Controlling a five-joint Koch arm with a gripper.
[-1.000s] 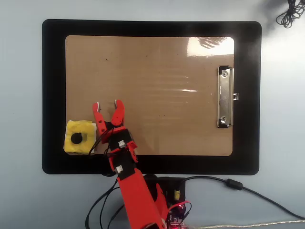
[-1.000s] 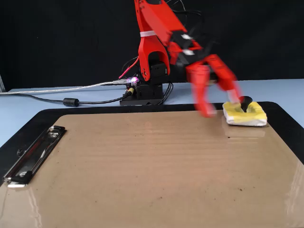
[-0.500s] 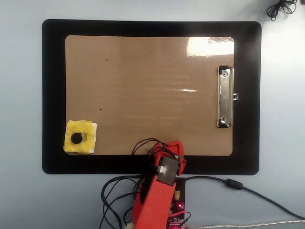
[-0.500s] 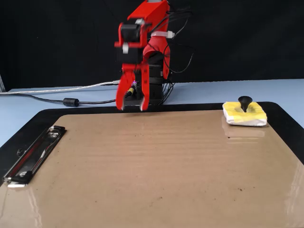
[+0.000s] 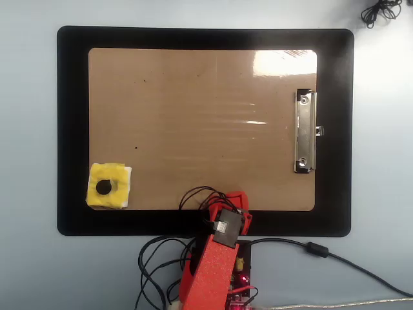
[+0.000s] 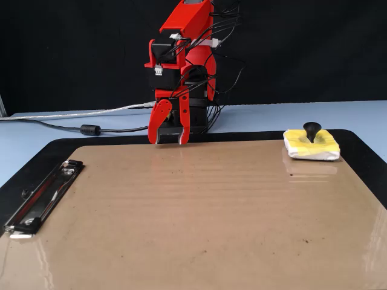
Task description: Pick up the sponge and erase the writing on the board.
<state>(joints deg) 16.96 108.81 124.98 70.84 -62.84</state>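
Tan board [image 5: 201,129] bare across its middle, framed by black mat [image 5: 71,129]; no writing discernible. Red gripper [image 6: 169,141], jaws slightly apart, seen in both views, hanging over board's near-base edge. Yellow sponge [image 5: 108,186] alone at corner opposite clip [image 5: 305,131].

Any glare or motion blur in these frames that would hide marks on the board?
Overhead view: a bright glare patch on the board near its top-right corner, plus a thin streak beside the clip. Fixed view: sheen along the board's near edge; the gripper and sponge look sharp, no blur.
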